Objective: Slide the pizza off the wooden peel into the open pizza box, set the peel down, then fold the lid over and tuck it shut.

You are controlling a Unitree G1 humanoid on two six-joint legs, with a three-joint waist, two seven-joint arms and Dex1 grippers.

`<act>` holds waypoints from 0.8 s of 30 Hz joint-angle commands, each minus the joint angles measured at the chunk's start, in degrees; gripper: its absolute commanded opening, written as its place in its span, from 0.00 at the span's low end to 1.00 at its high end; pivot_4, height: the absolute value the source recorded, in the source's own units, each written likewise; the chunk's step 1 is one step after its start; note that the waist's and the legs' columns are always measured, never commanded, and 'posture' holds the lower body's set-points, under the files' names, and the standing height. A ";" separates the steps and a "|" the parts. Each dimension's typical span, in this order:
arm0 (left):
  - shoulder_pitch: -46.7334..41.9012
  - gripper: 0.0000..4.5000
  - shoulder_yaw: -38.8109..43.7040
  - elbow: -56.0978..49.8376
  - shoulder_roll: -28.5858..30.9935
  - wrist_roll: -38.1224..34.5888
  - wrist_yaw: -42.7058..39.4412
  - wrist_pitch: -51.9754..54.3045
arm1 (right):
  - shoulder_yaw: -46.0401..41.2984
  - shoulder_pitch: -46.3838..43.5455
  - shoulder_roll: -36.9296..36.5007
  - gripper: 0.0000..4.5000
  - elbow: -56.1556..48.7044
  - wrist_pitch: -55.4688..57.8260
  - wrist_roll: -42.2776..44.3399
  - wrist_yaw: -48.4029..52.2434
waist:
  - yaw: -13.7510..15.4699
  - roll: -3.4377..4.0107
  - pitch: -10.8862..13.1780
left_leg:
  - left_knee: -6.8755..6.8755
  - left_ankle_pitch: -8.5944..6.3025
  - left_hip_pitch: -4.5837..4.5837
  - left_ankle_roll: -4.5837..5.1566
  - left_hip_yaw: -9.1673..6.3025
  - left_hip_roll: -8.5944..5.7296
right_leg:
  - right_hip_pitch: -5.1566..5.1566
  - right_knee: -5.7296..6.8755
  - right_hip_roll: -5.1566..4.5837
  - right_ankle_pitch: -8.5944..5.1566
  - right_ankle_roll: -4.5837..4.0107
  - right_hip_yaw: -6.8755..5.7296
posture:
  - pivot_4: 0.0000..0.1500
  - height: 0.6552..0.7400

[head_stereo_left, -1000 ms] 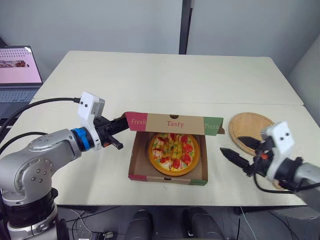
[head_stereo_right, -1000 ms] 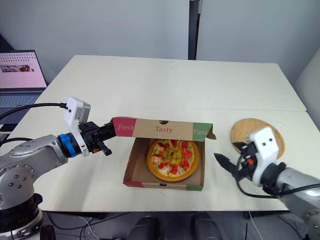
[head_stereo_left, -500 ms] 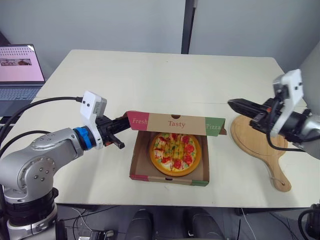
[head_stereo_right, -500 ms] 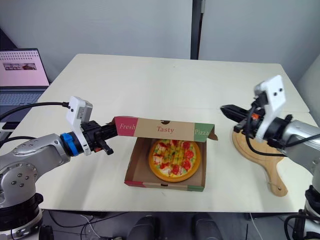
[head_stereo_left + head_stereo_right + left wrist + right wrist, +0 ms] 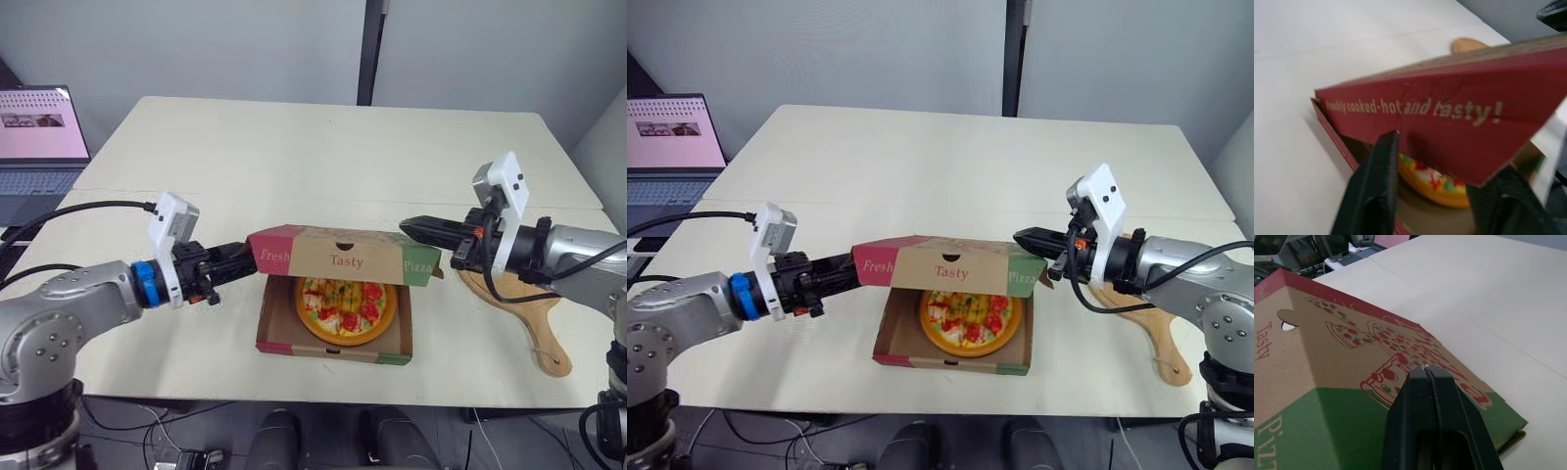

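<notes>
Fingers of the left gripper [image 5: 245, 259] stand partly open at the left corner of the box lid. In the left wrist view the lid's red side flap, printed with pale lettering, runs across just ahead of the two black fingers [image 5: 1377, 188]. Whether either finger touches the flap cannot be told.

The right gripper [image 5: 1425, 368] has its two fingers pressed tight together with nothing between them. Its joined tip sits over the lid's printed top near the green right corner. From the head views the tip reaches that corner from the right side; contact with the cardboard cannot be told.

The brown cardboard pizza box [image 5: 333, 340] sits on the near middle of the cream-coloured table [image 5: 294, 147]. Its hinged lid [image 5: 338, 253] is tilted partway over the base, neither upright nor closed. The front flap faces the camera and reads "Fresh Tasty Pizza" on red, brown and green bands.

Inside the base lies the round pizza with red, yellow and green toppings [image 5: 343, 305], its far part hidden beneath the lid.

The round wooden peel with a short handle [image 5: 531, 325] lies flat on the table to the right of the box, partly under the right arm, apart from the box.

An open laptop with a lit screen [image 5: 39, 127] stands beyond the table's left edge.
</notes>
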 commanded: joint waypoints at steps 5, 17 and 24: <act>-2.52 0.83 0.75 17.05 14.01 5.24 -15.51 -7.64 | 1.28 -0.26 -1.98 0.00 -1.43 -2.13 -1.21 2.44 | -0.06 0.20 0.14 | -0.09 0.00 0.02 0.01 0.01 0.08 | -0.08 0.01 -0.03 -0.11 -0.20 -0.02 | 1.00 0.93; -25.94 0.14 -17.93 18.43 8.13 11.21 -23.45 -14.16 | 3.83 0.59 -2.02 0.00 -2.85 -1.97 -1.51 3.99 | 0.33 0.15 0.16 | -0.12 0.00 -0.13 0.01 0.03 0.03 | -0.10 -0.05 -0.17 0.00 -0.02 -0.03 | 1.00 0.93; -35.51 0.00 -33.29 20.33 -0.31 20.02 -32.47 -21.38 | 6.22 1.57 -2.04 0.00 -5.03 -2.09 -2.14 3.78 | -0.40 0.15 0.16 | -0.03 -0.01 -0.13 0.02 0.09 -0.06 | -0.12 -0.01 0.11 0.01 0.03 0.08 | 1.00 0.93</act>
